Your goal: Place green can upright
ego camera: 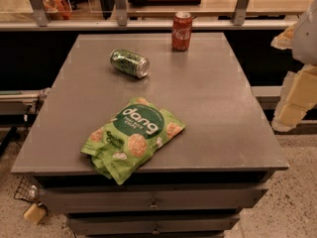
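Note:
The green can (129, 63) lies on its side on the grey table (208, 98), at the back left, with its silver end facing front right. My gripper (292, 105) is at the right edge of the view, off the table's right side and well away from the can. It holds nothing that I can see.
A red Coca-Cola can (182, 31) stands upright at the table's back edge, right of the green can. A flat green "dang" snack bag (131, 138) lies at the front left, overhanging the front edge. A counter with metal posts runs behind the table.

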`<state>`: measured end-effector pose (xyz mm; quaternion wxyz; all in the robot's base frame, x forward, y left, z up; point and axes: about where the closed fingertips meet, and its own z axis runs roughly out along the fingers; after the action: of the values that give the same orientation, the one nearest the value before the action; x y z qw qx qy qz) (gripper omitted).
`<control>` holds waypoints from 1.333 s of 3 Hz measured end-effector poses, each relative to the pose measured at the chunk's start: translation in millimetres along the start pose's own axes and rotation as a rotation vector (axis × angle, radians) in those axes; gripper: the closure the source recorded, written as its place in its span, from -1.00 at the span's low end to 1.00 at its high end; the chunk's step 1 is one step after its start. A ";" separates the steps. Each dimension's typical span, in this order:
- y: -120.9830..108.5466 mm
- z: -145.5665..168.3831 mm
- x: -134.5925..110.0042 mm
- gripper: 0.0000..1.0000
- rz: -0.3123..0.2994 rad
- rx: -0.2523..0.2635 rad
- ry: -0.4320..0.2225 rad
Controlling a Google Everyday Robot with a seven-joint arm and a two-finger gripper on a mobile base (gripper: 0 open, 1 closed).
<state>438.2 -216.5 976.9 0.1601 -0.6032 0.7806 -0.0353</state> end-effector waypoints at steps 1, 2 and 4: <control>-0.1 0.5 -1.2 -1.00 0.000 0.000 0.000; -1.3 15.1 -35.6 -1.00 -0.006 0.000 -0.001; -21.0 74.4 -183.5 -1.00 -0.010 -0.002 -0.033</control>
<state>520.1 -37.0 949.8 0.1722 -0.6079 0.7747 -0.0253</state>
